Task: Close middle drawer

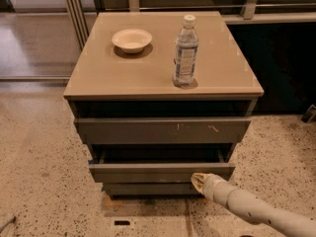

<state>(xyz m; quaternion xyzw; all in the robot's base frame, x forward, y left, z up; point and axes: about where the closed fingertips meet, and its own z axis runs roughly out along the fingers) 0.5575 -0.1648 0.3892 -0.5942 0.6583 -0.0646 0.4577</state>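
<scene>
Middle drawer: lower centre of the frame, pulled partway out of the cabinet, with a dark gap above its front where the grey inner box shows. The front is plain, flat and has no handle, so there is nothing to grip. Judgement: it wants a flat push on the face, not a grasp. The panel looks stiff, and the drawer probably runs easily on slides and is fairly light. Its contents can't be made out in the shadow. The face looks smooth, so a contact point could skid off the lower edge. Pushing nearer the centre would help keep it from racking sideways.

Pincer: lower right of centre, its pale tip looks to be against the drawer front, right of the middle and low on it. Can't tell whether it is apart or together. The arm runs off to the lower right corner.

Above it, the upper drawer, with pale scratch marks, also stands proud. Below it is the bottom drawer front, set further back.

On the worktop are a white bowl at upper left and a water bottle, upright, toward the right. Judgement: a hard slam could jolt the bottle.

Speckled floor all round.
</scene>
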